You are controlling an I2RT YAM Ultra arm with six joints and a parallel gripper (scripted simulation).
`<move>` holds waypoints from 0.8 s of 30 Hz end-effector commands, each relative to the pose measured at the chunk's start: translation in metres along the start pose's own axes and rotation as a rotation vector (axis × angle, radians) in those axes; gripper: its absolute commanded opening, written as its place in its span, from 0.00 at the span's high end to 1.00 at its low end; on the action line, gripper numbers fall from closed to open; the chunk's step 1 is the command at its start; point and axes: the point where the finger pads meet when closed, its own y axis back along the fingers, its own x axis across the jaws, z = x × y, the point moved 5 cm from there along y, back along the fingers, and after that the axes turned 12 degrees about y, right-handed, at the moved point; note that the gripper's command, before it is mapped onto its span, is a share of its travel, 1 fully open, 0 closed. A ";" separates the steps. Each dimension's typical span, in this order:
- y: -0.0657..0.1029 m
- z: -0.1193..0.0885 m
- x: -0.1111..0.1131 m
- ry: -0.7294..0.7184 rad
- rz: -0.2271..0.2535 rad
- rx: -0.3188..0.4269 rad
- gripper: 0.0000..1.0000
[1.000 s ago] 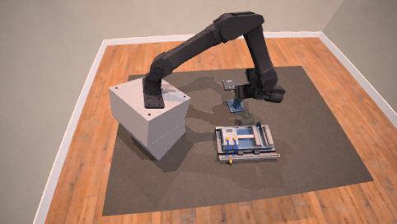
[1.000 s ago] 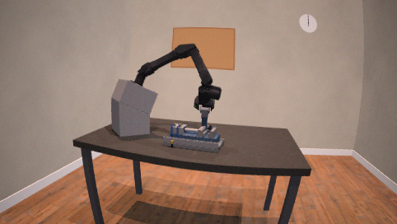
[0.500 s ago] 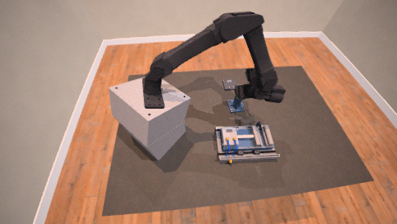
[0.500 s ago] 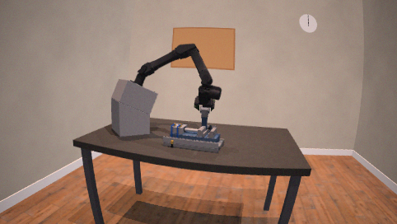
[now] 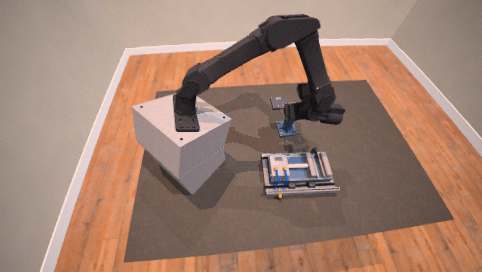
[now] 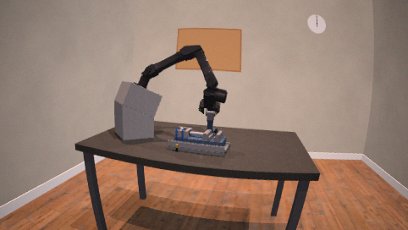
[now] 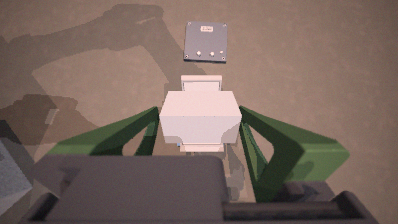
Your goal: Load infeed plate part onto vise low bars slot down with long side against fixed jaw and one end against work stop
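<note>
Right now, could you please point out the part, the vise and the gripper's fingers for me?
part [image 7: 200, 117]: wrist view, on its pale top face.
vise [image 5: 298, 173]: top view, on its blue base between the jaws.
fingers: wrist view, on the green finger right of the part.
</note>
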 end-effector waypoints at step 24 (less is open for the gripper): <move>0.002 0.014 -0.005 0.016 0.014 0.119 0.19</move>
